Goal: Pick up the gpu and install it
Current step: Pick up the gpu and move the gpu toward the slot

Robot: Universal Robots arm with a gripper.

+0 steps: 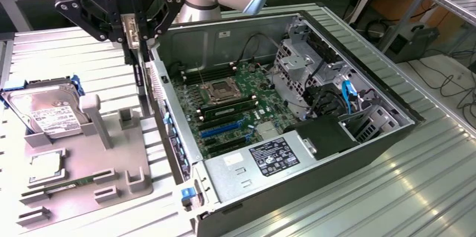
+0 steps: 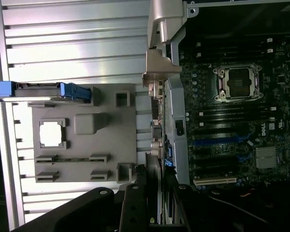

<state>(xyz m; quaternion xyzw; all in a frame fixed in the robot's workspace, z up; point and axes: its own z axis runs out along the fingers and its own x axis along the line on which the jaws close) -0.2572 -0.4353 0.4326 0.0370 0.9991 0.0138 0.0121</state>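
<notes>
Exterior view: your claw (image 1: 131,39) grips the gpu (image 1: 138,72), hanging edge-down over the computer case (image 1: 312,187) wall, so hold it upright and square it with the blue slot (image 1: 220,127) before lowering.

Case (image 1: 387,131) open on top; room to come down over the motherboard (image 1: 231,109) and blue slots (image 1: 223,127). Drive cage (image 1: 297,67) and power supply (image 1: 271,156) hem that bay in. Rear wall (image 1: 160,97) stands close beside the hanging gpu (image 1: 137,72), fixture posts (image 1: 93,117) on its other side

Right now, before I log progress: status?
Hand shut on gpu. It hangs upright beside case wall, not seated. Wall close alongside.
</notes>
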